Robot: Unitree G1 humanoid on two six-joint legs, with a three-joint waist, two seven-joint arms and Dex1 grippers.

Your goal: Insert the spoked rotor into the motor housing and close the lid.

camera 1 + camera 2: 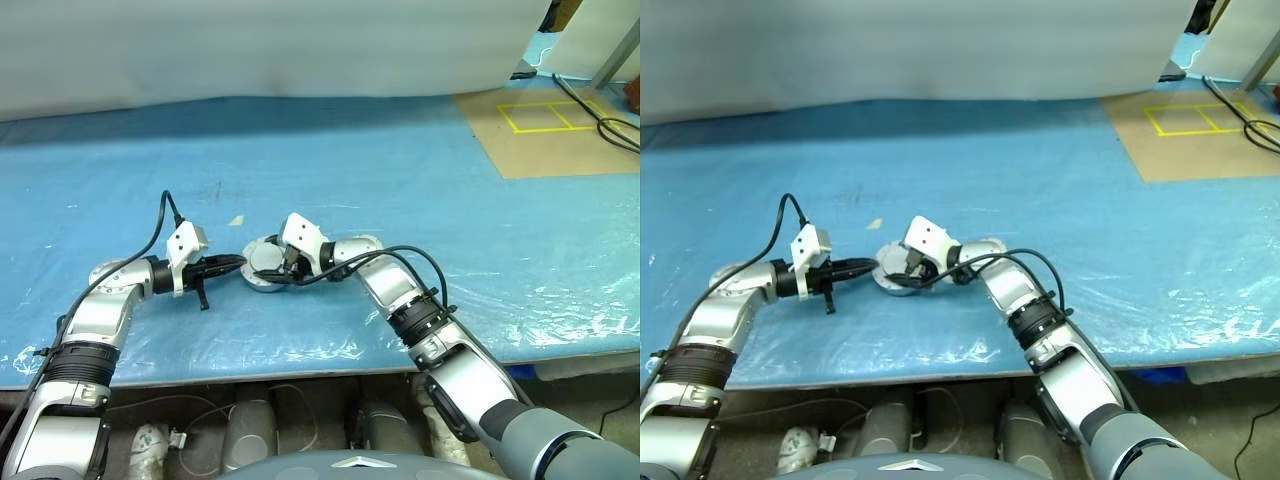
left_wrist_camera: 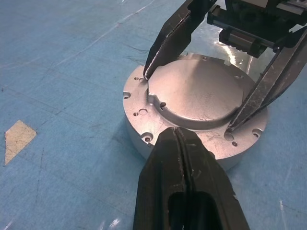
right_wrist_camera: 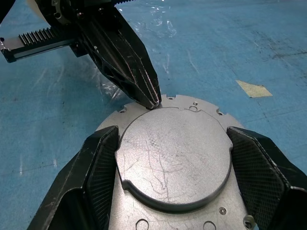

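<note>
Fingers of the right gripper (image 3: 168,167) stand wide apart, one on each side of the lid (image 3: 175,155), with their ribbed inner pads close against its rounded edge. The lid shows its plain smooth grey face upward and sits on top of the motor housing (image 2: 144,124), a short round silver body with small holes around its upper flange. Whether the pads actually press the lid or only bracket it cannot be told.

The left gripper (image 2: 181,143) is closed, its two black fingers pressed together with nothing between them. Their joined tip rests at the rim of the lid where it meets the housing flange, on the side facing the robot's left. In the right wrist view the same closed tip touches the seam at the lid's far edge.

From the head camera, both grippers meet over the housing (image 1: 262,272), which stands near the front edge of the worktop (image 1: 400,180), covered in a blue plastic sheet. A small pale scrap (image 1: 236,220) lies on the sheet just beyond the housing. Far off at the right corner sits a brown board (image 1: 560,140) marked with yellow tape squares.
</note>
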